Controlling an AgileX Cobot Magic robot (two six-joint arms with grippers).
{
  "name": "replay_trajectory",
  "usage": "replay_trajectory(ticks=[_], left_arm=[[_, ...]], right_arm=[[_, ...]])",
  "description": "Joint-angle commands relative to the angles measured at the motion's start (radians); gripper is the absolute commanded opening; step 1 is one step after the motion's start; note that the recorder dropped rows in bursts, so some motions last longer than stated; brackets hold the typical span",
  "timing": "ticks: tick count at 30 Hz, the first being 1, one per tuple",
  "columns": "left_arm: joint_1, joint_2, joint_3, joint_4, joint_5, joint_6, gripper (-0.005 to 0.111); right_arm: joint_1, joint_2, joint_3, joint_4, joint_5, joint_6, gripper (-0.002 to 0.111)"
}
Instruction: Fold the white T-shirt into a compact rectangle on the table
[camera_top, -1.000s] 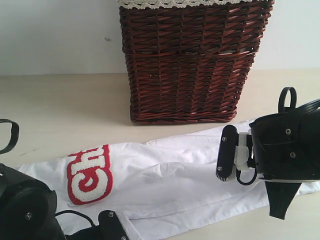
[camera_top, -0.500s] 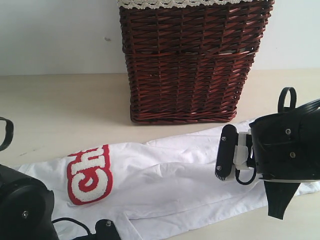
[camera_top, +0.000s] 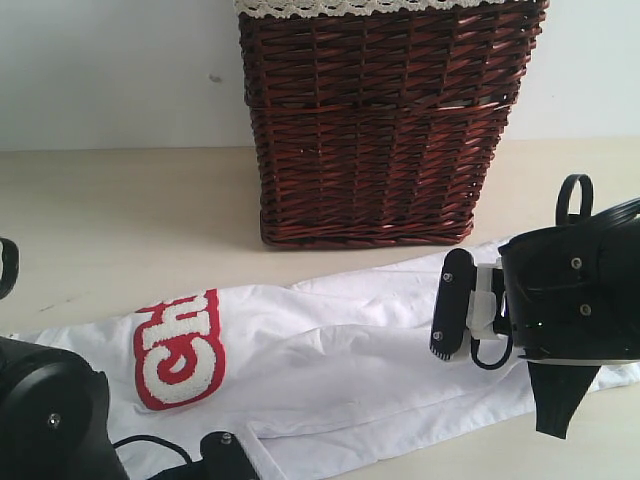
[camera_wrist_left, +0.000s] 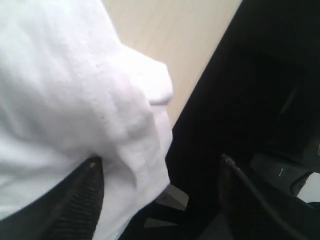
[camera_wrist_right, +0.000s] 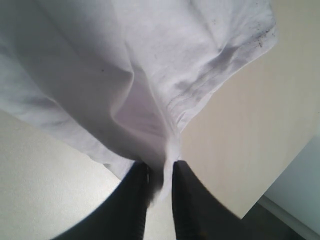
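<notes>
The white T-shirt (camera_top: 330, 350) lies as a long band across the table (camera_top: 120, 200), its red-edged lettering (camera_top: 180, 350) toward the left. My right gripper (camera_top: 455, 310) hangs over the shirt's right end. In the right wrist view this gripper (camera_wrist_right: 160, 167) is shut on a pinch of the shirt's hem (camera_wrist_right: 200, 95). My left gripper (camera_top: 215, 455) is at the shirt's near left edge. In the left wrist view its jaws (camera_wrist_left: 159, 161) stand wide apart, with a fold of the shirt (camera_wrist_left: 100, 100) resting against one finger (camera_wrist_left: 85, 200) and not squeezed.
A dark red wicker basket (camera_top: 380, 120) with cream lace trim stands at the back middle, just behind the shirt. A pale wall (camera_top: 110, 70) runs behind the table. Bare tabletop lies to the left of the basket.
At the bottom left, the left gripper's finger dipped lower and then came back up a little. The left arm has shifted slightly left. The right gripper and the shirt have not moved.
</notes>
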Motion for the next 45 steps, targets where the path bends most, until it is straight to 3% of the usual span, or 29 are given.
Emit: replay_trajectory(ticks=[1, 5, 9, 16, 19, 30, 36, 38, 43, 45], left_arm=[[-0.008, 0.003, 0.001, 0.025, -0.069, -0.014, 0.055], [-0.008, 0.028, 0.001, 0.096, -0.106, -0.1, 0.055], [-0.008, 0.071, 0.002, 0.096, -0.023, -0.1, 0.05], [-0.008, 0.12, 0.008, 0.101, -0.019, -0.096, 0.004], [-0.008, 0.1, 0.008, 0.114, 0.014, -0.088, 0.0], [-0.008, -0.099, 0.008, 0.125, 0.17, -0.092, 0.0], [-0.008, -0.112, 0.018, 0.058, 0.27, -0.087, 0.002], [-0.008, -0.104, 0.034, 0.067, 0.285, -0.087, 0.012], [-0.008, -0.094, 0.056, 0.159, 0.28, -0.099, 0.048], [-0.005, -0.106, 0.053, 0.209, 0.257, -0.165, 0.054]], right_arm=[[0.001, 0.0, -0.004, -0.01, -0.006, 0.012, 0.019], [0.001, 0.0, -0.004, -0.01, -0.006, 0.029, 0.019], [0.001, 0.0, -0.004, -0.014, -0.006, 0.033, 0.019], [0.001, 0.0, -0.004, -0.016, -0.009, 0.033, 0.019], [0.001, 0.0, -0.004, -0.016, -0.009, 0.033, 0.019], [0.001, 0.0, -0.004, -0.029, -0.016, 0.033, 0.019], [0.001, 0.0, -0.004, -0.032, -0.016, 0.036, 0.019], [0.001, 0.0, -0.004, -0.032, -0.016, 0.036, 0.019], [0.001, 0.0, -0.004, -0.032, -0.002, 0.036, 0.019], [0.001, 0.0, -0.004, -0.032, 0.006, 0.042, 0.019]])
